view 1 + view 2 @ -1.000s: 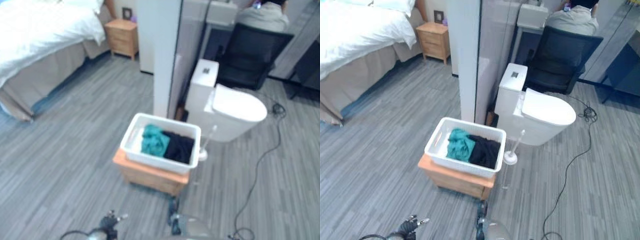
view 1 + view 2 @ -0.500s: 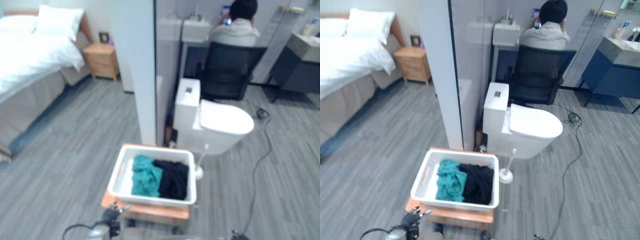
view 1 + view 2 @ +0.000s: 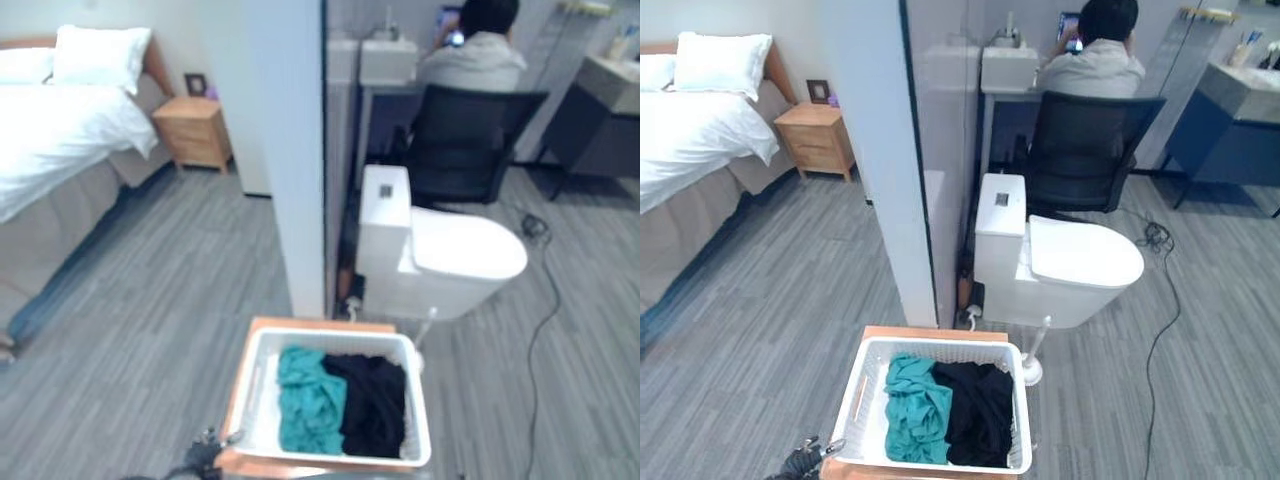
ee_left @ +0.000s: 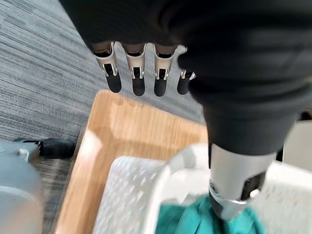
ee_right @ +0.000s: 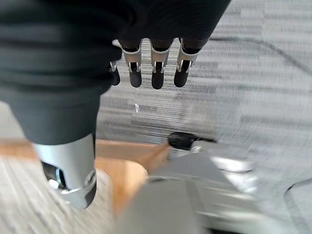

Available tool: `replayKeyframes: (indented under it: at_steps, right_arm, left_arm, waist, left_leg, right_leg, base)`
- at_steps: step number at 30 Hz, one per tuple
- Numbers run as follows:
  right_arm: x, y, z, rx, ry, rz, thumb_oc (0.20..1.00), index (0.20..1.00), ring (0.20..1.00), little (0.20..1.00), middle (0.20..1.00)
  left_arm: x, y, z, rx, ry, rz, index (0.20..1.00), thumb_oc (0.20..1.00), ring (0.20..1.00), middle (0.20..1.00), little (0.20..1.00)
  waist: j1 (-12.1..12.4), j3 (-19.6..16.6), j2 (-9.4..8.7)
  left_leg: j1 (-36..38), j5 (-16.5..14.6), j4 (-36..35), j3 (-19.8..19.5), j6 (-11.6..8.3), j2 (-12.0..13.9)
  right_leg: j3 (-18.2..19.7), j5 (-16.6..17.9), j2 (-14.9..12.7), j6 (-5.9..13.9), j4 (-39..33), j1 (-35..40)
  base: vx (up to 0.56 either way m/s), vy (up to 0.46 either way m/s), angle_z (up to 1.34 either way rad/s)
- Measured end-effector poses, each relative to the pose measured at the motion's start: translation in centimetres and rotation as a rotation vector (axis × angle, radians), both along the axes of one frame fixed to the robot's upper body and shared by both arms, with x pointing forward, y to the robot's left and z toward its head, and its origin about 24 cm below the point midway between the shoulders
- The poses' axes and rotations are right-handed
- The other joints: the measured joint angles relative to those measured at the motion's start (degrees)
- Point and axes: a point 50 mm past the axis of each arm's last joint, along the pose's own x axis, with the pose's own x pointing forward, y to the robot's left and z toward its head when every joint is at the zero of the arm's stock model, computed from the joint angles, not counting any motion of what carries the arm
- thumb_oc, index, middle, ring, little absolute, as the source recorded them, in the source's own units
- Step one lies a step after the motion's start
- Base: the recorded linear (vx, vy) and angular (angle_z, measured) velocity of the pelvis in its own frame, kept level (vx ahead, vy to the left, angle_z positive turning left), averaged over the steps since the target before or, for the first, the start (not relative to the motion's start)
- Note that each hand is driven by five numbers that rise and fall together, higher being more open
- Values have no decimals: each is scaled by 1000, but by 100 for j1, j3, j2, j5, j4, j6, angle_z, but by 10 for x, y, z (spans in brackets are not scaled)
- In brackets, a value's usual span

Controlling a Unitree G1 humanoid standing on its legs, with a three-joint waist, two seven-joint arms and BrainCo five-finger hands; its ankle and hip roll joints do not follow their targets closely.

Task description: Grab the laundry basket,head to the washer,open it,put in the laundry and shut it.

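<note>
So the robot's at the first step, going for the laundry basket [image 3: 932, 415]. It's a white plastic one sitting on a low wooden stand [image 3: 930, 334], w/ a teal cloth [image 3: 915, 410] and a black cloth [image 3: 980, 412] side by side inside. Nothing's been picked up yet afaict.

Left hand [image 4: 141, 68] hangs just beside the basket's near-left corner, over the stand's edge, fingers straight and spread a bit, thumb [image 4: 236, 187] hanging over the basket rim w/ the teal cloth below it. Not holding anything. Right hand [image 5: 146, 63] is on the basket's other side, fingers straight too, nothing in them, floor showing past the tips.

Beyond the basket there's a white wall end [image 3: 880, 160], a toilet [image 3: 1060, 262] w/ a brush [image 3: 1032, 362] near the basket's far-right corner, and a person [image 3: 1095, 55] in a chair [image 3: 1080, 150] further back. Bed [image 3: 690, 130] and nightstand [image 3: 815, 140] are way off to the basket's far left.

Next move prob needs both hands lower, onto the basket's two side rims, then fingers curling under before lifting. No washer in sight, so the robot will have to turn after that.
</note>
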Motion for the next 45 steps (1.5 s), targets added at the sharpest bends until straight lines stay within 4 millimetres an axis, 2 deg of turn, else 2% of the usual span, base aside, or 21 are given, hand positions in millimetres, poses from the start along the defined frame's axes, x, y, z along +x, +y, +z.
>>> replayKeyframes:
  at_steps: [2,3,4,6,9,10,11,13,16,19,24,26,29,32,36,39,42,45]
  right_arm:
    - [3,-13,8,-39,-38,-23,1000,1000,1000,1000,1000]
    - [12,-23,23,-77,-154,-18,1000,1000,1000,1000,1000]
    - [23,-45,45,-168,-264,2,1000,1000,1000,1000,1000]
    - [33,-66,70,-240,-338,23,1000,1000,1000,1000,1000]
    - [45,-88,98,-341,-411,31,1000,1000,1000,1000,1000]
    - [55,-89,122,-396,-498,110,1000,1000,1000,1000,1000]
    - [63,-90,128,-414,-512,143,1000,1000,1000,1000,1000]
    - [74,-89,133,-419,-535,165,1000,1000,1000,1000,1000]
    - [107,-78,153,-429,-613,295,1000,1000,1000,1000,1000]
    - [140,-68,169,-422,-697,363,1000,1000,1000,1000,1000]
    - [168,-55,181,-421,-731,469,1000,1000,1000,1000,1000]
    - [181,-50,187,-424,-751,492,1000,1000,1000,1000,1000]
    - [188,-45,190,-410,-762,509,1000,1000,1000,1000,1000]
    - [187,-42,188,-393,-747,509,1000,1000,1000,1000,1000]
    - [187,-29,186,-360,-759,521,1000,1000,1000,1000,1000]
    - [188,-22,184,-336,-761,533,1000,1000,1000,1000,1000]
    - [198,-13,191,-318,-810,538,1000,1000,1000,1000,1000]
    - [201,-10,193,-329,-822,532,1000,1000,1000,1000,1000]
  left_arm:
    - [3,6,9,10,-61,43,1000,1000,1000,1000,1000]
    - [7,9,22,19,-151,55,1000,1000,1000,1000,1000]
    - [6,20,35,56,-218,77,1000,1000,1000,1000,1000]
    - [9,34,44,84,-243,110,1000,1000,1000,1000,1000]
    - [18,53,61,147,-301,147,1000,1000,1000,1000,1000]
    - [27,61,83,192,-399,155,1000,1000,1000,1000,1000]
    - [33,66,91,221,-426,148,1000,1000,1000,1000,1000]
    - [42,70,100,244,-457,125,1000,1000,1000,1000,1000]
    - [66,75,119,293,-505,41,1000,1000,1000,1000,1000]
    - [97,69,138,307,-583,-29,1000,1000,1000,1000,1000]
    - [129,57,157,321,-629,-155,1000,1000,1000,1000,1000]
    - [142,50,166,320,-647,-211,1000,1000,1000,1000,1000]
    - [146,47,170,321,-634,-259,1000,1000,1000,1000,1000]
    - [144,52,179,400,-585,-350,1000,1000,1000,1000,1000]
    - [142,63,191,501,-549,-368,1000,1000,1000,1000,1000]
    - [148,67,202,553,-562,-364,1000,1000,1000,1000,1000]
    - [162,67,231,653,-632,-361,1000,1000,1000,1000,1000]
    - [170,60,246,688,-688,-382,1000,1000,1000,1000,1000]
  waist:
    - [-1,50,48]
    - [-24,121,84]
    - [-68,146,109]
    - [-69,137,129]
    - [-85,141,93]
    - [-86,159,52]
    - [-104,160,57]
    - [-102,186,31]
    - [-108,207,38]
    - [-103,419,38]
    - [-82,634,63]
    - [-65,890,50]
    - [-61,1092,28]
    - [-39,1315,-3]
    - [-23,1489,-35]
    - [-23,1599,-50]
    - [3,1740,-124]
    - [-2,1788,-150]
  left_leg:
    - [-17,-9,-10,-4,-11,15]
    - [-13,-32,-22,-7,-41,19]
    - [-12,-68,-36,6,-38,19]
    - [-126,-108,-38,0,-62,23]
    - [-327,-76,-37,5,-57,40]
    - [-408,-22,-32,6,-9,40]
    - [-421,20,-12,15,3,38]
    - [-448,46,-11,13,-21,30]
    - [-788,109,-9,49,-25,14]
    - [-975,221,-5,16,-9,10]
    - [-1413,356,0,-75,-10,12]
    - [-1645,403,56,-112,-20,14]
    - [-1845,450,73,-123,-25,12]
    - [-1990,459,93,-124,-30,13]
    - [-2166,471,112,-121,-28,17]
    - [-2223,470,171,-134,-30,8]
    - [-2466,471,238,-129,-31,13]
    - [-2577,470,277,-147,-32,3]
  right_leg:
    - [-23,-14,15,2,-21,-15]
    - [-33,-32,11,-2,-23,-27]
    - [-10,-68,13,33,-23,-33]
    - [-4,-83,15,39,-23,-98]
    - [-4,-34,23,19,-23,-294]
    - [-10,21,22,35,-22,-404]
    - [-5,62,22,15,-22,-432]
    - [-16,91,11,14,-22,-434]
    - [24,166,-7,27,-23,-803]
    - [5,255,-8,43,-13,-960]
    - [-95,346,2,26,14,-1347]
    - [-120,407,7,20,15,-1535]
    - [-119,462,13,16,17,-1719]
    - [-116,480,13,5,17,-1863]
    - [-112,495,21,4,18,-2033]
    - [-112,500,15,1,19,-2050]
    - [-112,549,17,-5,20,-2275]
    - [-125,555,8,0,20,-2352]
  base:
    - [17,17,6]
    - [0,0,0]
    - [0,0,0]
    - [-4,8,2]
    - [0,0,0]
    - [0,0,0]
    - [-51,21,-3]
    - [-104,22,0]
    - [-101,17,-7]
    - [-134,8,4]
    - [-120,4,9]
    - [-106,6,7]
    - [-80,-4,2]
    - [-67,-10,-1]
    - [-57,-25,-1]
    - [-59,-29,3]
    - [-26,-17,-1]
    - [-26,-26,3]
